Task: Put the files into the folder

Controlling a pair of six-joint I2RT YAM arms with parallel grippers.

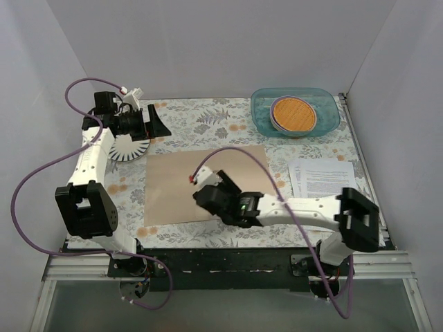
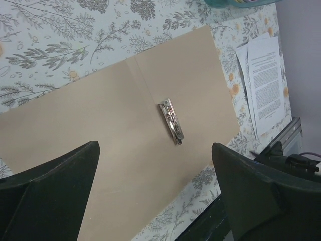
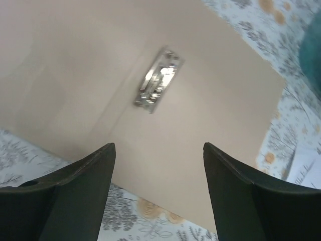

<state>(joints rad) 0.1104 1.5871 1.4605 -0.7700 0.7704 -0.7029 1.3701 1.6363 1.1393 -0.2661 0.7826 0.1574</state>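
Left jaws: spread wide, empty, above far-left bench. Folder: tan, lying opened flat mid-bench, metal clip at its spine. Right jaws: parted, holding nothing, over folder's near part. Files: white printed sheets on bench, right of folder, apart.

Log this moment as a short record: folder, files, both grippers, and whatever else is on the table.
folder: lies flat and open on the table, metal clip facing up
files: white printed sheets on the table, right of the folder, not in it
left gripper: open, empty, at the far left, off the folder
right gripper: open, empty, over the folder's near edge
other: teal tray at the far right, orange disc in it
task status: files not yet in the folder
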